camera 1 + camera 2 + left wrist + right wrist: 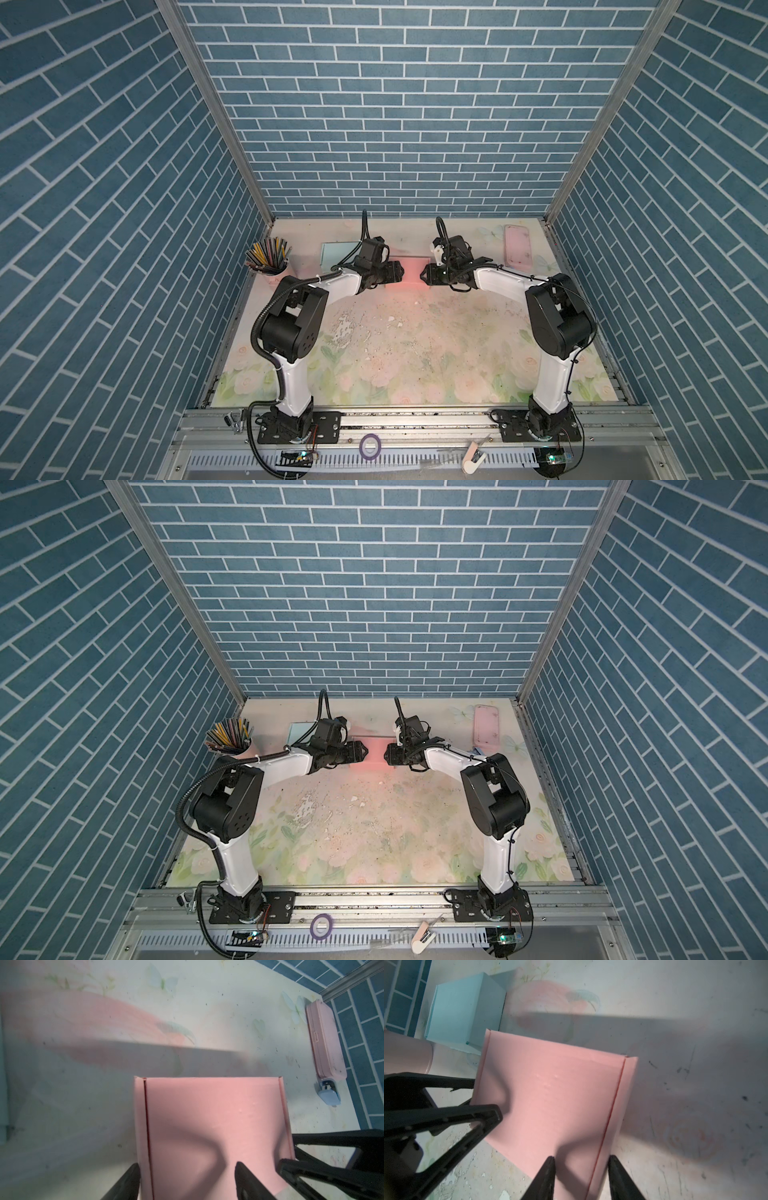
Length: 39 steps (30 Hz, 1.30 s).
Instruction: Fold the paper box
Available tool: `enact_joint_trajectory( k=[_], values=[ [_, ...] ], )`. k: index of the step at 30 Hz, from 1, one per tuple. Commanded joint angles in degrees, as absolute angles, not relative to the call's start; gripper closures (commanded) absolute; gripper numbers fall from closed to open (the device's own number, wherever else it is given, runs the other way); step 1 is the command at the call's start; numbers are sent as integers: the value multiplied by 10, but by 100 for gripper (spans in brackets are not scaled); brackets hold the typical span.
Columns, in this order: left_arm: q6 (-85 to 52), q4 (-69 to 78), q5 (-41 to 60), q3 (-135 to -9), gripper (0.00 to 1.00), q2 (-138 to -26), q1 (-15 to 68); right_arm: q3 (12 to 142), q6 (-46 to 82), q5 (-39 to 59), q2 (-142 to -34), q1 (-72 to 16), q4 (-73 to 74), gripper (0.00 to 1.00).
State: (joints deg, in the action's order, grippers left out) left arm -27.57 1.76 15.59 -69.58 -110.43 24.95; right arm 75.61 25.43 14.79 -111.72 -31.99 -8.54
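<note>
Pink paper box (412, 267) sits near the middle of the back edge of the worktop (415, 353). Left gripper (402, 272) is at its left side, right gripper (422, 275) at its right, both part shut, equally near.

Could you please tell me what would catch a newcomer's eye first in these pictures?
The pink paper box far back on the table, with the left gripper and right gripper facing each other across it. Next, the cup of pencils at the table's left edge.
</note>
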Motion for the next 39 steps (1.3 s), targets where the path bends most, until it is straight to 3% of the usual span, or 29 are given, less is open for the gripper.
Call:
enact_joint_trajectory(
  k=[1,18,39],
  values=[
    [-257,40,212,-733,28,-1126,254,802,235,203,-1151,-321,-74,57],
    [-245,26,217,-843,28,-1214,228,979,223,215,-1283,-297,-124,57],
    [-243,12,223,-867,28,-1248,215,1025,231,229,-1325,-302,-128,58]
  ],
)
